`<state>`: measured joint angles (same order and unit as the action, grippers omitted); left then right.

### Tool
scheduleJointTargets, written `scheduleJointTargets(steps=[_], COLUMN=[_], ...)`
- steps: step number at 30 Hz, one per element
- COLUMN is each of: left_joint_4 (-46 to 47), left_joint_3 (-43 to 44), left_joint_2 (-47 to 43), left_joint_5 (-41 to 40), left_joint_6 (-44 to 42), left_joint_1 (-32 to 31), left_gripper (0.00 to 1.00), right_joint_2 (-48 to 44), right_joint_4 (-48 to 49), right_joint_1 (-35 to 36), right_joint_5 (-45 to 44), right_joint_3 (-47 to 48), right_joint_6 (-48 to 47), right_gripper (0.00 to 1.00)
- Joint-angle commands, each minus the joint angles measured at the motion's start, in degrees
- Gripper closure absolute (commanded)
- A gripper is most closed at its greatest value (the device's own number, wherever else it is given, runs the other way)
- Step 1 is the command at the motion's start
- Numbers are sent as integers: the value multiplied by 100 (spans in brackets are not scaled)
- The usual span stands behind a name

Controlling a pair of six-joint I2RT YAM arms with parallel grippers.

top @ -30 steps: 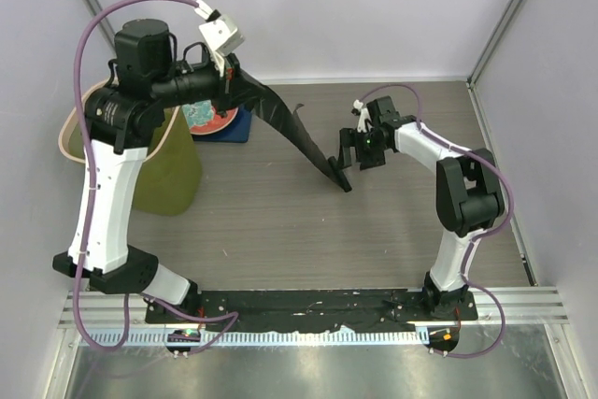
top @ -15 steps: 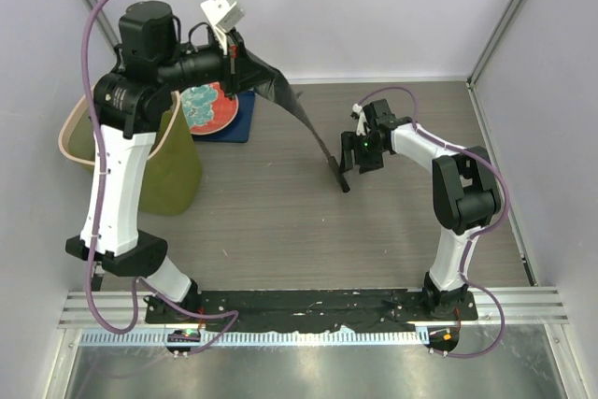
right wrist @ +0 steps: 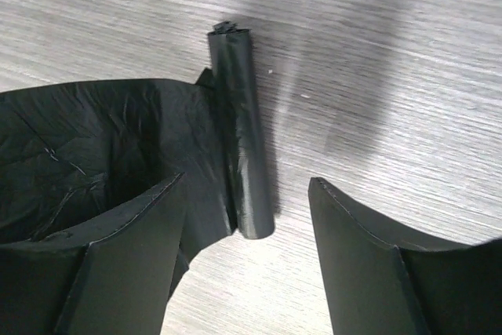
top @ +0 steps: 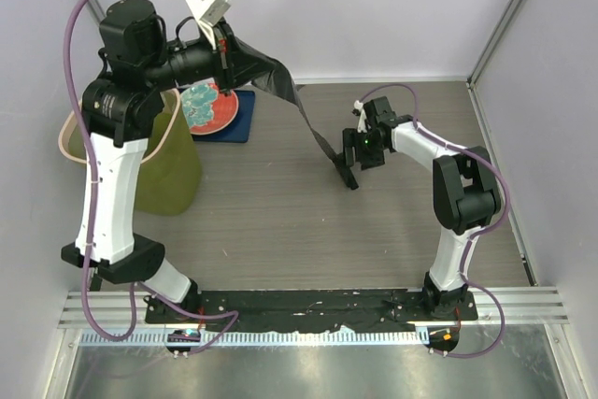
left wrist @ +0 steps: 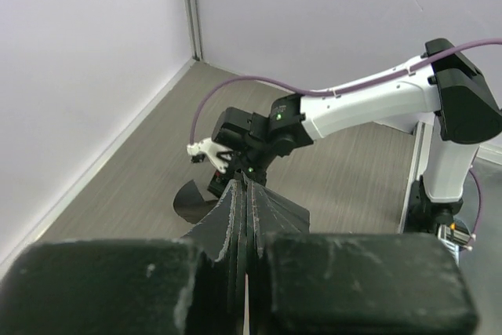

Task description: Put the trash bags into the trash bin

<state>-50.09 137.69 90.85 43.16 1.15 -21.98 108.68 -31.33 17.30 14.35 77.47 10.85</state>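
Trash bags (top: 301, 117): stretching as one long strip from high far-left down to a rolled end (right wrist: 245, 139) on the counter (top: 280, 221).
Left fingers (left wrist: 102, 288): clamping the strip's upper end; trash bin (top: 177, 175) sitting just left.
Right fingers (right wrist: 125, 256): spread apart, straddling the roll, gripping nothing.

I see a grey wood-grain table (top: 280, 221) — the trash bin (top: 173, 175) at its left edge, a dark blue mat (top: 238, 126) near the far-left corner, the trash bag (top: 348, 178) with its rolled end lying mid-table.
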Motion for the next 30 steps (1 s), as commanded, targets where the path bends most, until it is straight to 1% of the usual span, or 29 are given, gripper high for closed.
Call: scheduleJointTargets(steps=[1, 4, 6, 9, 12, 15, 17, 19, 20, 22, 23, 24, 26, 27, 29, 30], left_joint_4=[245, 140, 52, -54, -168, -177, -203, -265, -291, -414, -449, -484, -502, -528, -555, -581], left_joint_3=[-295, -374, -427, -541, -716, -1005, -1199, -1586, -1726, -2271, -2490, -2971, -3509, -4060, -4590, -5072], left_joint_2=[-462, -586, -638, -779, -902, -1060, -1253, -1463, -1534, -1762, -1859, -1947, -2245, -2334, -2562, -2598], left_joint_5=[0, -9, -26, -114, -158, -237, -369, -587, -676, -817, -913, -949, -967, -967, -1028, -1063], left_joint_6=[-88, -88, -88, -308, -352, -387, -483, -554, -606, -642, -651, -668, -730, -904, -1037, -1186], left_joint_1=[36, 36, 36, 44, 44, 44, 44, 44, 44, 53, 53, 53, 53, 53, 53, 53], left_gripper=[100, 100, 100, 100, 100, 100, 100, 100, 100, 100, 100, 100, 100, 100, 100, 100], right_joint_2=[-67, -5, 74, 214, 276, 337, 425, 452, 452, 435, 426, 408, 312, 268, 49, -48], right_joint_4=[101, 136, 136, 154, 215, 285, 286, 286, 286, 294, 294, 312, 321, 321, 321, 347], right_joint_1=[28, 28, 28, 54, 142, 204, 230, 212, 221, 221, 212, 204, 186, 151, 81, 11], right_joint_5=[-652, -811, -793, -609, -687, -819, -925, -899, -864, -759, -636, -548, -320, -267, 5, 85], right_joint_3=[75, 84, 128, 137, 110, 58, 57, 40, 14, -4, -21, -22, 4, 31, 101, 136], right_joint_6=[-109, -171, -145, -83, -83, -101, -162, -224, -267, -312, -355, -399, -444, -461, -540, -645], right_gripper=[33, 34, 34, 34, 34, 37, 47, 57, 64, 73, 82, 87, 97, 99, 99, 99])
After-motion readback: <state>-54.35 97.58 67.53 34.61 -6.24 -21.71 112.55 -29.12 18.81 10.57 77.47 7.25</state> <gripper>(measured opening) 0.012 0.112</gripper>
